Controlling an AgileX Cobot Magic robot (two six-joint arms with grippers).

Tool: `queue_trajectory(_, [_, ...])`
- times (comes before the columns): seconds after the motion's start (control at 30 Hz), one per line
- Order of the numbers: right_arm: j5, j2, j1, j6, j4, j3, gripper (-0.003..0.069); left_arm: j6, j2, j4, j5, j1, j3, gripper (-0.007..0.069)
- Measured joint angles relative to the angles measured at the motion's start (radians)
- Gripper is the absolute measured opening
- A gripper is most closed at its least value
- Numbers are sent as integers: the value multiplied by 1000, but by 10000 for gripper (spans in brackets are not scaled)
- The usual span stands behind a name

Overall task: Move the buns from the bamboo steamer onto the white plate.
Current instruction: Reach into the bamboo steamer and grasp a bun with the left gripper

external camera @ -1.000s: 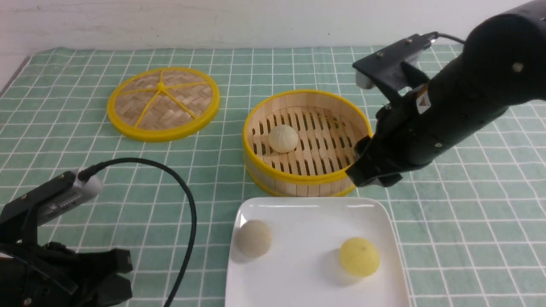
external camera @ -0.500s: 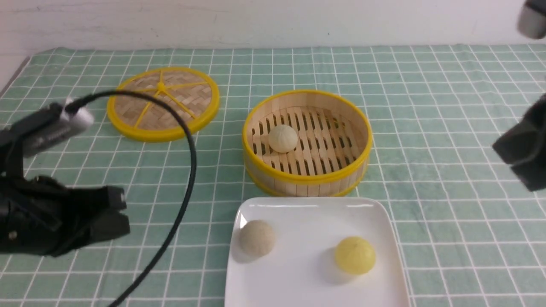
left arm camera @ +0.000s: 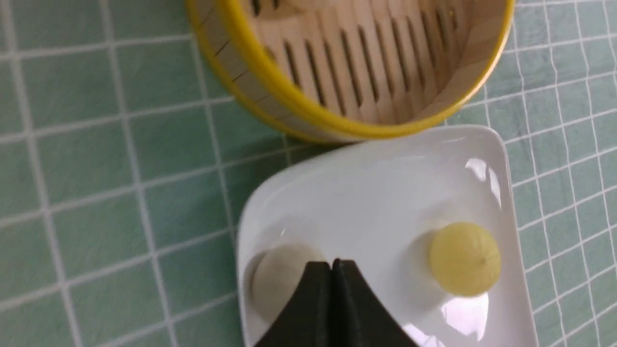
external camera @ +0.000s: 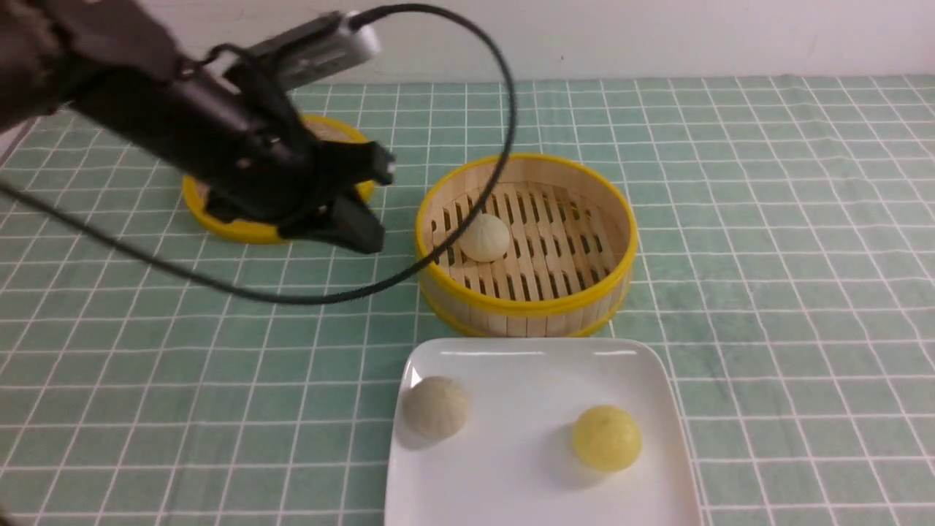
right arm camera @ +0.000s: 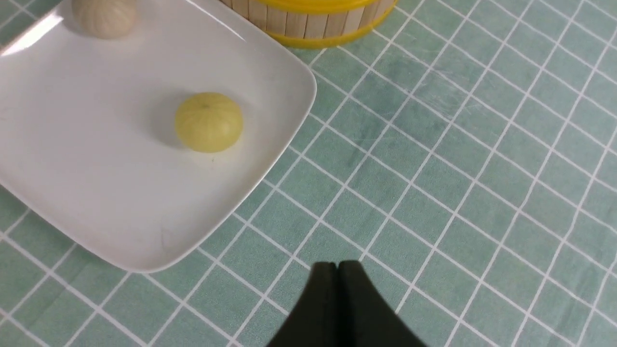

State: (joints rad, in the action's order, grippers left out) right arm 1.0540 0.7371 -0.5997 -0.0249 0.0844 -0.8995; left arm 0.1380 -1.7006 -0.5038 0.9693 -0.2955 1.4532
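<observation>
Buns are split between two places: one bun (external camera: pixel 436 408) already rests on the plate (external camera: pixel 526 365) near the yellow bun (external camera: pixel 606 438), and the other bun (external camera: pixel 483 237) waits in the steamer (external camera: pixel 526 310). We see that the right gripper (right arm camera: pixel 337 267) has pulled back out of the front view. It now hangs over the cloth (right arm camera: pixel 482 168) with the plate off to one side of it, fingers pressed together and holding nothing. The left gripper (left arm camera: pixel 331 265) has swung up from its low rest and hovers beside the steamer, the remaining bun just ahead of its tips and lower down. It is fully closed and empty too, so we judge it must open before reaching in.
</observation>
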Motion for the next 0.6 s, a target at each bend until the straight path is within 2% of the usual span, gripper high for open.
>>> queue_trajectory(0.13, [-54,-32,0,1,11,100,-11,-60,-222,69,10,-87,241,38])
queue_trajectory(0.27, [-89,-36,0,2,32,154,-8,-170,-422,210,69,-150,481,137])
queue_trajectory(0.4, [-116,-36,0,3,59,189,-6,-277,-582,364,109,-192,692,279])
queue_trajectory(0.53, [-140,-36,0,3,69,194,-3,-301,-652,421,116,-204,769,344])
queue_trajectory(0.6, [-161,-36,0,3,73,196,-1,-305,-670,430,119,-205,777,344])
